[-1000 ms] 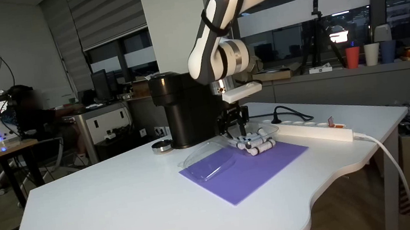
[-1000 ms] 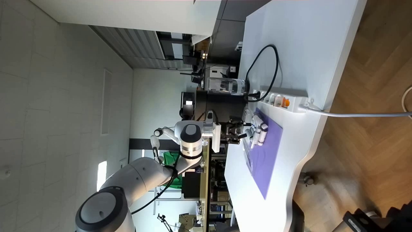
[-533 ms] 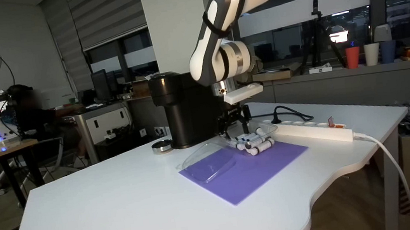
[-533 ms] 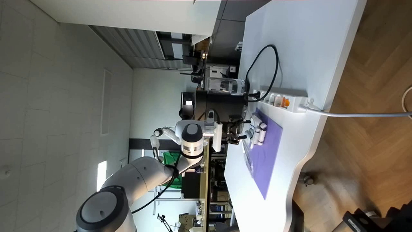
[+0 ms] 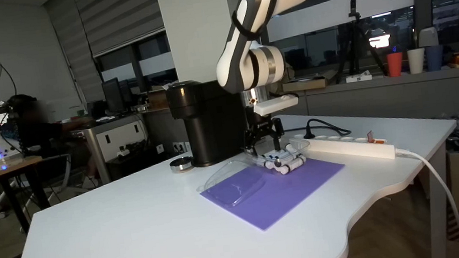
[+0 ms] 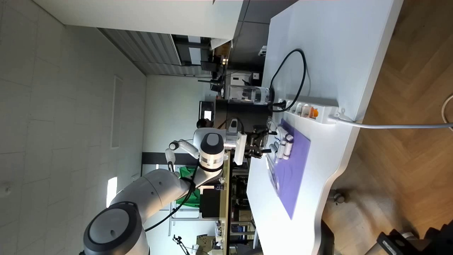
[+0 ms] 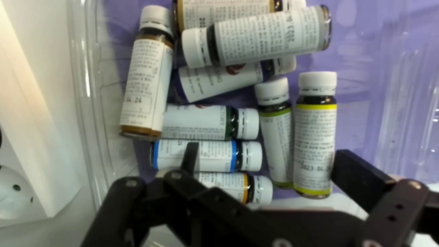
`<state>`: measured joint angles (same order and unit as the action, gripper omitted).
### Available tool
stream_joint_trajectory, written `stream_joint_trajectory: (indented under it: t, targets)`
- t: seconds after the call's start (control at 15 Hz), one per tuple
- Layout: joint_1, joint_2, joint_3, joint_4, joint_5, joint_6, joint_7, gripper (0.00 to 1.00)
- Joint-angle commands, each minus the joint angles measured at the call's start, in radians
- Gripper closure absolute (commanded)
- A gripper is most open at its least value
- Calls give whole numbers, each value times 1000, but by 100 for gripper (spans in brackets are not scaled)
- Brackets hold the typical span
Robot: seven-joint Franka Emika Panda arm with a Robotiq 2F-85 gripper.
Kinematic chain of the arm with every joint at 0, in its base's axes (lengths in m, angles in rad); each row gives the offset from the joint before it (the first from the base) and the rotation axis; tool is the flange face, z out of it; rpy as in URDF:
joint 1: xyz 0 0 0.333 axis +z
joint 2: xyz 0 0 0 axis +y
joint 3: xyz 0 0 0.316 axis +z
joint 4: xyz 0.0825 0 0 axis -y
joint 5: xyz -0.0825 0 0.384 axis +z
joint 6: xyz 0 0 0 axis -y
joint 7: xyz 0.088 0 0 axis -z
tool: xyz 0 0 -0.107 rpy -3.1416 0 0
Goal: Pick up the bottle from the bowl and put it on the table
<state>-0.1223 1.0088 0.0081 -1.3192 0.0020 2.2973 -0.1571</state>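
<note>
Several small bottles with white caps and white labels lie in the see-through bowl (image 7: 84, 73). Which one the task means I cannot tell. In the wrist view my gripper (image 7: 267, 156) is open over them, jaws far apart. One finger overlaps the blue-banded bottle (image 7: 219, 156); the opposite one is close beside the yellow-banded bottle (image 7: 313, 137), contact unclear. A green-banded bottle (image 7: 276, 144) lies between the fingers, and nothing is gripped. In both exterior views the fingers point down at the bowl, with bottles (image 5: 293, 164) at its near side. The white table (image 5: 137, 232) lies beneath.
Under the bowl is a purple mat (image 5: 282, 201), with a clear lid (image 5: 236, 185) partly on it. A black coffee machine (image 5: 216, 126) stands close behind the gripper. Alongside are a white power strip (image 5: 354, 148), a black cable (image 6: 304, 71) and a metal ring (image 5: 181, 164).
The gripper's fingers have spread wider. The arm has shifted a little to the right in an exterior view, while the bowl and lid have slid slightly left there.
</note>
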Motion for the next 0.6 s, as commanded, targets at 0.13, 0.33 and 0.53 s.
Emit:
stream_joint_trajectory:
  t: [0.13, 0.33, 0.53]
  targets:
    - [25, 58, -27, 60, -26, 2, 17, 0]
    - [44, 69, -43, 59, -52, 33, 19, 0]
    - [52, 66, -49, 60, -62, 39, 23, 0]
